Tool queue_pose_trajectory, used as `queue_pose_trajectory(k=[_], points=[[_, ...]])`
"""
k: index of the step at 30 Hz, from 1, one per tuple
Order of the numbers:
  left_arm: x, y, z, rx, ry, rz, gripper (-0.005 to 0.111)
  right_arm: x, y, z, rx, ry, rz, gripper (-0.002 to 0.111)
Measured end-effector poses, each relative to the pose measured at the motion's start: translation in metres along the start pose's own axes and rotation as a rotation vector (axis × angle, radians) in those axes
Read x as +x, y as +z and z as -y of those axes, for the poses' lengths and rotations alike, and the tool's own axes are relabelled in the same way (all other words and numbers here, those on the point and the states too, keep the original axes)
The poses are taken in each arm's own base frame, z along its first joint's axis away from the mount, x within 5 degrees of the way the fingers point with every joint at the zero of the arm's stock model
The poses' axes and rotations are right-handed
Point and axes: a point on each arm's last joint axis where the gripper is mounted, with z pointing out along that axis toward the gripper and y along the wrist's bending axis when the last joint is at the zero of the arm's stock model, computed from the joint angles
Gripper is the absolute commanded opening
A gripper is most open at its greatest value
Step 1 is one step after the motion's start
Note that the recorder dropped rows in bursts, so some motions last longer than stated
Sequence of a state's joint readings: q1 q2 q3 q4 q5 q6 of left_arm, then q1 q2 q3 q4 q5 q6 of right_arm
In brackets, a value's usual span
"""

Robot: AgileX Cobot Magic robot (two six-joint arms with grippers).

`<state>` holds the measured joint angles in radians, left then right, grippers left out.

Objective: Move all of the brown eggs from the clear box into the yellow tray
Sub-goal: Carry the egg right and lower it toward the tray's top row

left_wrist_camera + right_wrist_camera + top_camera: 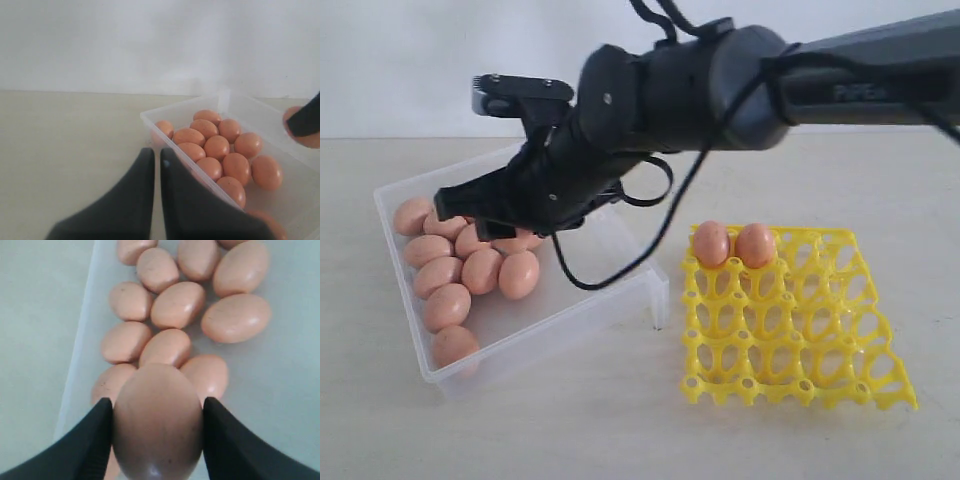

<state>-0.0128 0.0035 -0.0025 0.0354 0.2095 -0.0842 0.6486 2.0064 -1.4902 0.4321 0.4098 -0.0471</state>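
Egg [157, 432] gripped by R pincer [157, 401] per wrist cam, hidden in ext; L pincer [156, 156] closed.

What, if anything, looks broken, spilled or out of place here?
Nothing stands out: the brown eggs in the clear box look whole, two more sit properly in the yellow tray, and none lies on the table.

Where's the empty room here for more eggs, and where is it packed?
Most of the yellow tray is free: every cell beside and in front of the two eggs in its back row. The clear box is bare at the end nearest the tray. Its other end is crowded with brown eggs.
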Motion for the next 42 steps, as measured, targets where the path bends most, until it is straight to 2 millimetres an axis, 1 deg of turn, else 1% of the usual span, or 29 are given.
queue_pose_trajectory(k=[2,3,6,8,9,11,12,14,16,18,20,22,24,27,30,34,37,39,41,42], points=[[0.000,0.000,0.000,0.000,0.000,0.000,0.004,0.016,-0.019,0.008,0.034,0.005,0.087,0.000],[0.000,0.000,0.000,0.000,0.000,0.000,0.004,0.018,-0.032,0.011,0.044,0.006,0.160,0.000],[0.000,0.000,0.000,0.000,0.000,0.000,0.004,0.040,-0.072,0.023,0.090,-0.010,0.361,0.000],[0.000,0.000,0.000,0.000,0.000,0.000,0.004,0.058,-0.100,0.033,0.132,-0.028,0.511,0.000],[0.000,0.000,0.000,0.000,0.000,0.000,0.004,0.071,-0.108,0.040,0.162,-0.030,0.551,0.000],[0.000,0.000,0.000,0.000,0.000,0.000,0.004,0.090,-0.127,0.056,0.262,-0.029,0.663,0.000],[0.000,0.000,0.000,0.000,0.000,0.000,0.004,0.097,-0.133,0.063,0.328,-0.046,0.697,0.000],[0.000,0.000,0.000,0.000,0.000,0.000,0.004,0.113,-0.145,0.085,0.535,-0.063,0.774,0.000],[0.000,0.000,0.000,0.000,0.000,0.000,0.004,0.120,-0.157,0.104,0.748,-0.081,0.839,0.000],[0.000,0.000,0.000,0.000,0.000,0.000,0.004,0.121,-0.166,0.122,0.914,-0.087,0.862,0.000],[0.000,0.000,0.000,0.000,0.000,0.000,0.004,0.119,-0.172,0.139,1.000,-0.073,0.871,0.000],[0.000,0.000,0.000,0.000,0.000,0.000,0.004,0.114,-0.175,0.154,1.025,-0.003,0.888,0.000],[0.000,0.000,0.000,0.000,0.000,0.000,0.004,0.107,-0.178,0.173,1.007,0.139,0.913,0.000],[0.000,0.000,0.000,0.000,0.000,0.000,0.004,0.098,-0.180,0.202,0.893,0.399,0.938,0.000],[0.000,0.000,0.000,0.000,0.000,0.000,0.004,0.084,-0.185,0.231,0.718,0.514,0.935,0.000],[0.000,0.000,0.000,0.000,0.000,0.000,0.004,0.060,-0.191,0.253,0.474,0.435,0.898,0.000],[0.000,0.000,0.000,0.000,0.000,0.000,0.004,0.049,-0.192,0.261,0.283,0.295,0.804,0.000],[0.000,0.000,0.000,0.000,0.000,0.000,0.004,0.049,-0.186,0.262,0.168,0.198,0.704,0.000],[0.000,0.000,0.000,0.000,0.000,0.000,0.004,0.054,-0.175,0.262,0.060,0.161,0.616,0.000],[0.000,0.000,0.000,0.000,0.000,0.000,0.004,0.060,-0.166,0.263,0.007,0.159,0.566,0.000]])
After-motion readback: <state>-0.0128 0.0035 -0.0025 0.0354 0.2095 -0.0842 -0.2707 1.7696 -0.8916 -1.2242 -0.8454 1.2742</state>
